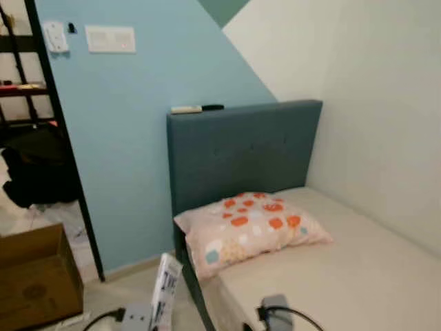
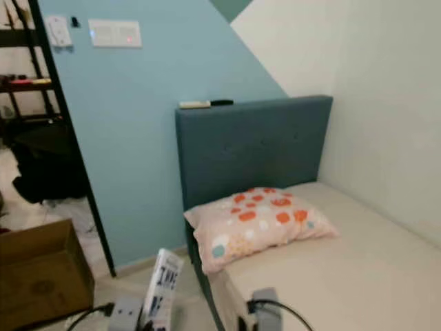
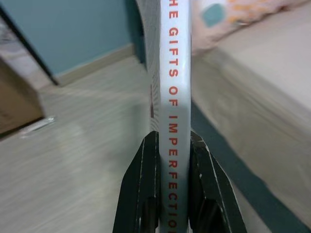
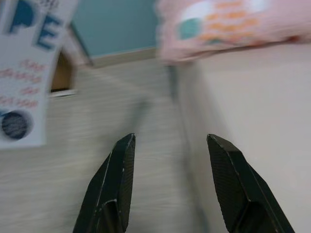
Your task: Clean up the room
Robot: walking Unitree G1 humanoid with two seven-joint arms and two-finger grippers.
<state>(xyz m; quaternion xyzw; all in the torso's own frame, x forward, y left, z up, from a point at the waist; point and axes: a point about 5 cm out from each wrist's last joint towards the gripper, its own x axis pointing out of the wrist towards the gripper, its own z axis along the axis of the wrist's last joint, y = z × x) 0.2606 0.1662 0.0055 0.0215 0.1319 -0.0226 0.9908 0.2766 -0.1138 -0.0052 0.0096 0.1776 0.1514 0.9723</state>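
Fingers point(image 3: 146, 194) of the left gripper point(image 3: 172, 194) clamp a white book point(image 3: 176, 73) upright above the floor point(image 3: 87, 145) beside the bed point(image 1: 358, 276); right gripper point(image 4: 170, 184) fingers spread apart. Beyond: patterned pillow point(image 1: 251, 231), blue headboard point(image 1: 241, 152), cardboard box point(image 1: 34, 276).

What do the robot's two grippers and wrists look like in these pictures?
Each gripper has two long black fingers with a matte, finely textured surface that narrow toward angled tips: the left gripper and the right gripper. From the head camera, each wrist is a grey, boxy block with a thin black cable curving out of it.
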